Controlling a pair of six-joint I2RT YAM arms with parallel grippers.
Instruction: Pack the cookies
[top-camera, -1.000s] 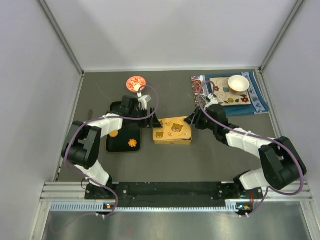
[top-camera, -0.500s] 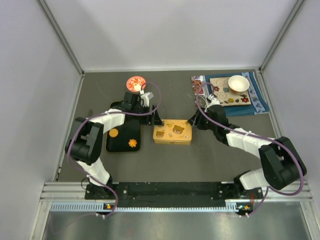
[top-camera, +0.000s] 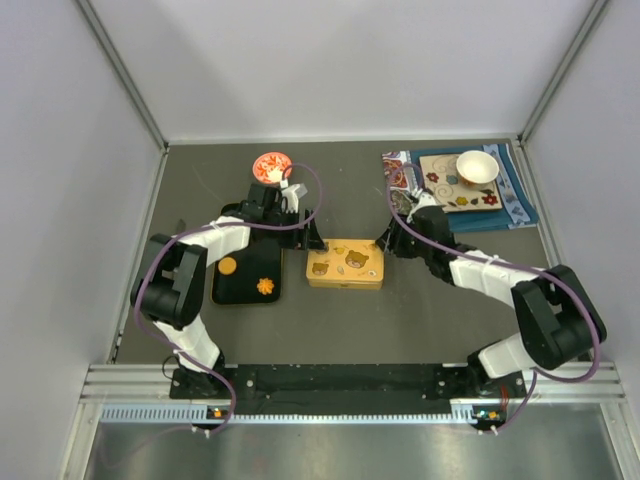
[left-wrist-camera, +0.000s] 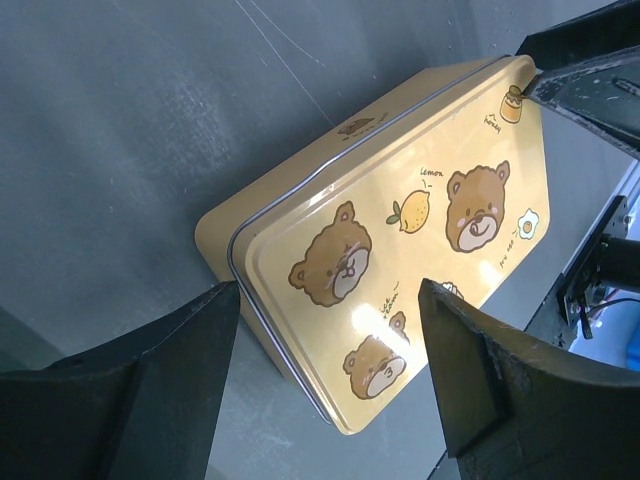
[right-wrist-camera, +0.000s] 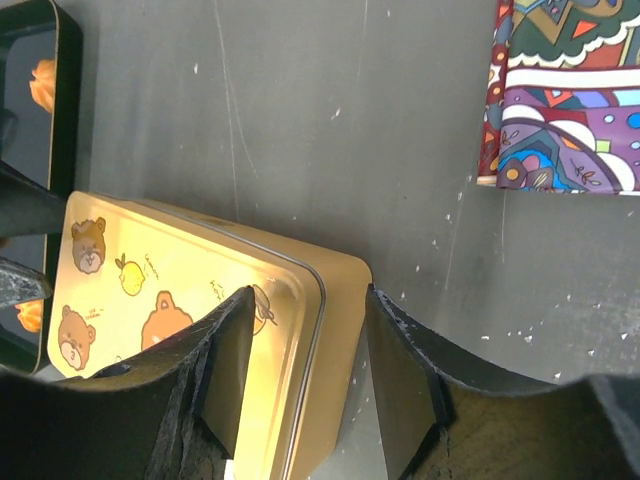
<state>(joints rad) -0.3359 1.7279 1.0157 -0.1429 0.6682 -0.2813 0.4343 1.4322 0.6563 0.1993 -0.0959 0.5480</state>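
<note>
A yellow bear-print tin (top-camera: 345, 264) lies on the table with its lid down. My left gripper (top-camera: 308, 240) hangs open over its left end; in the left wrist view the tin (left-wrist-camera: 400, 240) fills the gap between the spread fingers of that gripper (left-wrist-camera: 328, 300). My right gripper (top-camera: 385, 243) is at the tin's right end, open, straddling the corner of the tin (right-wrist-camera: 330, 300) without a firm hold. Two orange cookies, a round one (top-camera: 227, 266) and a flower-shaped one (top-camera: 265, 286), lie on the black tray (top-camera: 240, 295). Both cookies (right-wrist-camera: 42, 85) also show in the right wrist view.
A small red bowl (top-camera: 271, 166) stands behind the left gripper. At the back right a patterned cloth (top-camera: 515, 205) carries a wooden board (top-camera: 440, 185) and a white bowl. Grey walls close in both sides.
The tin's lid, tilted and skewed a second ago, now lies flat and square on the tin. The right gripper's fingers have parted slightly; the left gripper has barely moved.
</note>
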